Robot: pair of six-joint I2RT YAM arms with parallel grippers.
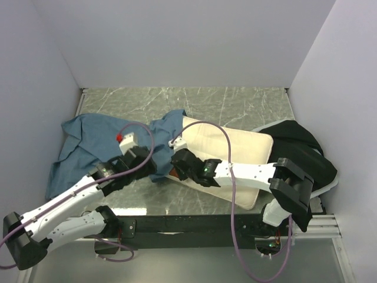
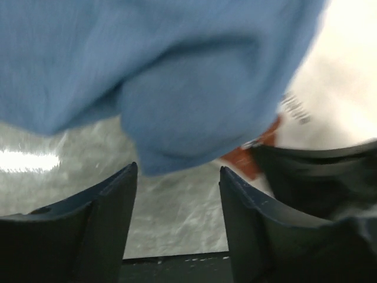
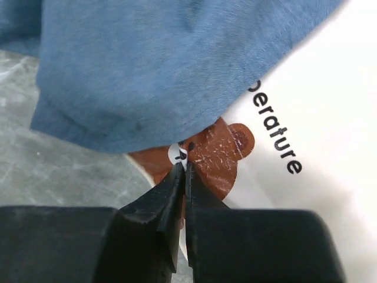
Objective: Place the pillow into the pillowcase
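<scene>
your right gripper [image 3: 183,170], pinched shut at the pillow's [image 1: 235,154] near edge, and open left gripper [image 2: 178,171] meet at the pillowcase [image 1: 88,138] hem lapping the pillow's left end; pillow runs lengthwise toward the table's [image 1: 235,106] right edge.

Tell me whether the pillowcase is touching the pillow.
Touching. The right wrist view shows the pillowcase edge draped directly over the pillow.

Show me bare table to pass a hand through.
Bare marble runs along the back wall beyond the pillowcase and pillow, and in a near strip at the front edge. Crowded where left gripper and right gripper meet; black bundle fills the right.
</scene>
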